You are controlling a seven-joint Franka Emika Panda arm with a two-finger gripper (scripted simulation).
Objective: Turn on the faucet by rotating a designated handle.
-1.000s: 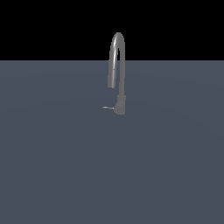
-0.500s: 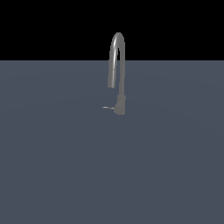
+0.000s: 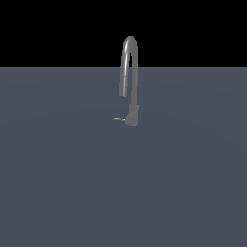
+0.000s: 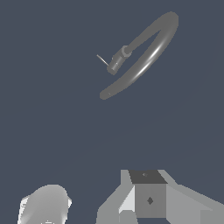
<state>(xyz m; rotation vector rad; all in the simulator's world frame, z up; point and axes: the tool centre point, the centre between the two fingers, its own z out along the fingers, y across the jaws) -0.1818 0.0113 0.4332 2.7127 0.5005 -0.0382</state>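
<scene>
The faucet [image 3: 133,79] is a slim grey gooseneck tap that stands upright on the flat dark surface in the middle of the exterior view. Its thin light-grey handle [image 3: 118,118] sticks out of the thicker base toward the exterior view's left. The wrist view shows the faucet [image 4: 151,52] from above, with the handle [image 4: 102,60] jutting from its base. My gripper [image 4: 94,205] shows only in the wrist view, far from the faucet and touching nothing. Its two fingers stand apart with nothing between them. The arm does not show in the exterior view.
A flat dark grey-blue surface [image 3: 123,183] spreads around the faucet in all directions. Beyond its far edge [image 3: 58,66] the background is black. No other object shows.
</scene>
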